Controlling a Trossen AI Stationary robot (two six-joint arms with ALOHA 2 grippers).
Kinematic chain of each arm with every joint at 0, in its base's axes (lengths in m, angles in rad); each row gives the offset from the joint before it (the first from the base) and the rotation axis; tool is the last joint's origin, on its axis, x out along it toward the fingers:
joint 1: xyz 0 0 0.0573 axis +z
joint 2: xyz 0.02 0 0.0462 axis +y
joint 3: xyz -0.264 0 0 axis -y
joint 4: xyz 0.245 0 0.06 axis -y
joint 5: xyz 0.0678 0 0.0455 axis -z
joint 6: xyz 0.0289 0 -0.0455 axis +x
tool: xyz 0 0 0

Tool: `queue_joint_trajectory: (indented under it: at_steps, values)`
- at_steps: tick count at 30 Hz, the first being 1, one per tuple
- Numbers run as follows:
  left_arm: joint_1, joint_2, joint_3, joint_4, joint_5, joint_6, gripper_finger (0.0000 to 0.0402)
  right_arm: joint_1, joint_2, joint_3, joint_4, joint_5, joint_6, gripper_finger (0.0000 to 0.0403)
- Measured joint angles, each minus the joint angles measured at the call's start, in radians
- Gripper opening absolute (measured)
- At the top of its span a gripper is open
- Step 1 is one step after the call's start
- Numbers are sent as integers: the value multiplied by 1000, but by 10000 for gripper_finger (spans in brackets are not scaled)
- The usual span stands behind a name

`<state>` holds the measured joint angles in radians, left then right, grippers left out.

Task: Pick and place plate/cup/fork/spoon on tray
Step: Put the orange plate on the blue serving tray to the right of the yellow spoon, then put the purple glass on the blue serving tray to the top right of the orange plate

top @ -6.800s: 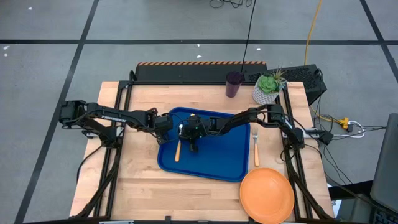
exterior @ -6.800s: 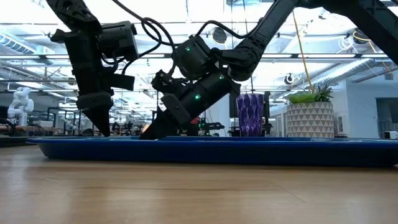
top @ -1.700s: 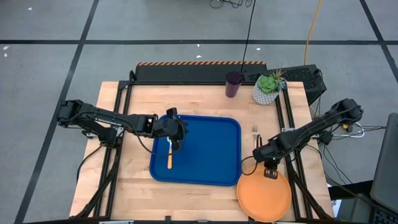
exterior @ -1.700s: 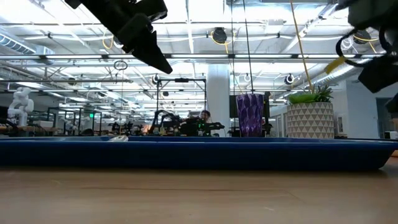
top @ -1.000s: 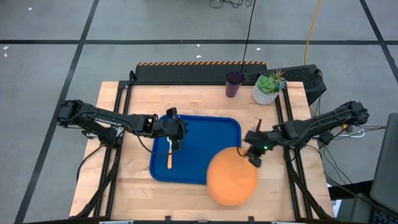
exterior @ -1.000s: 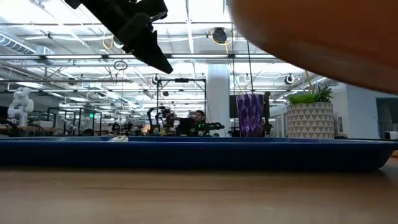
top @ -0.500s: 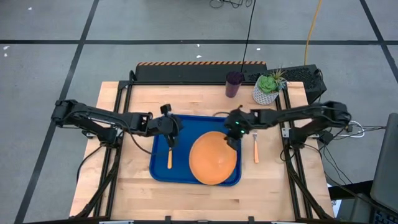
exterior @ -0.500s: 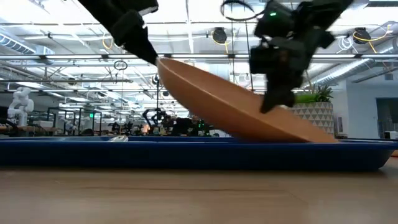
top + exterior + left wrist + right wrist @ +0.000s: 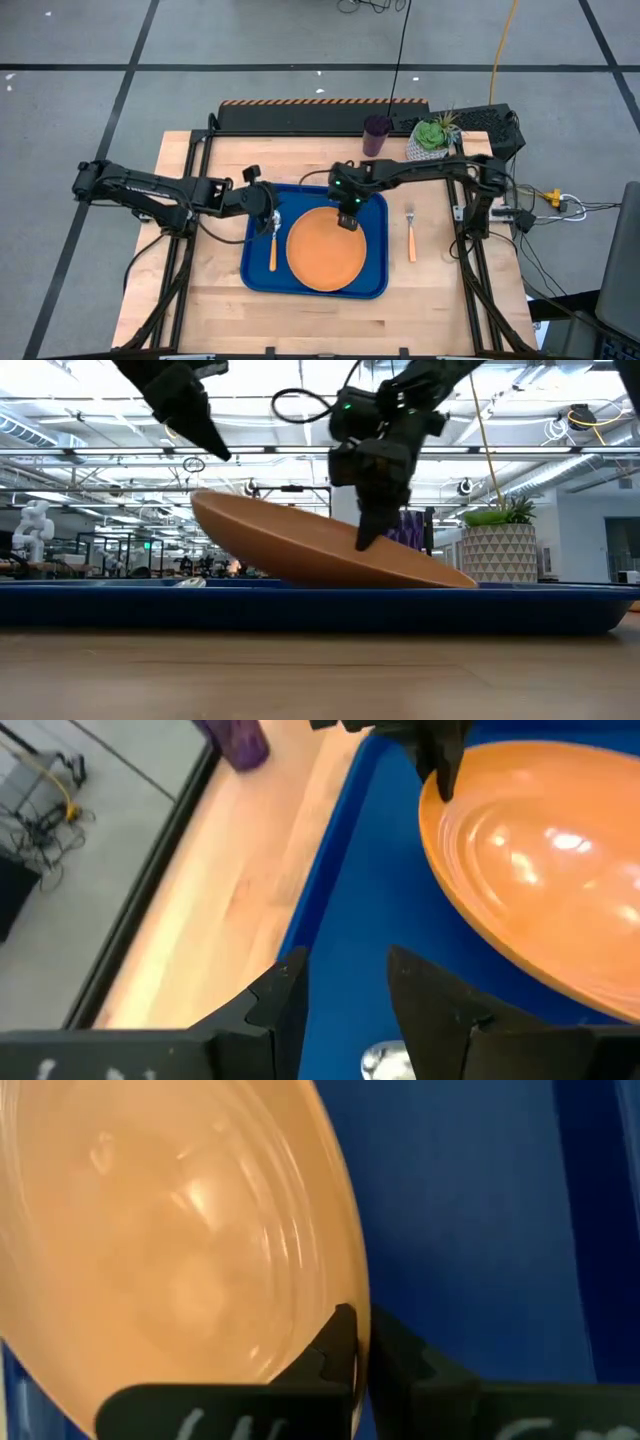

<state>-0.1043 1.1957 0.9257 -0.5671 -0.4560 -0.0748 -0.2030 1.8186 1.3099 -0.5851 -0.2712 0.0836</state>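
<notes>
One plate (image 9: 325,248), orange, stiff and slick-glazed by my judgement, stood tilted over the tray (image 9: 375,200) toward its right edge, my right pincer (image 9: 347,219) clamped on its far rim, left pincer (image 9: 268,217) apart near the left edge.

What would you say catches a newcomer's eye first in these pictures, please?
The orange plate, tilted over the blue tray with one edge down on it and the other lifted, stands out at once. The right gripper pinches the plate's rim at the tray's far side, fingers shut on it. The left gripper hovers open above the spoon lying along the tray's left part.
</notes>
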Motion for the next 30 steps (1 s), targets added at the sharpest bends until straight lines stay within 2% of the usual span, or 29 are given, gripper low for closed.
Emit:
queue_joint_trajectory:
  at_steps: [9,16,26,30]
  values:
    - [-38,0,0,-97,-1,-92,140,-28,136,158,-44,30,-82,0]
    - [-71,0,0,-167,-36,-174,140,-45,161,156,-47,34,-125,10]
    - [-116,0,0,-195,-44,-261,140,-38,161,154,-18,50,-162,132]
    - [-135,0,0,-201,-45,-289,140,-38,147,153,-18,103,-190,170]
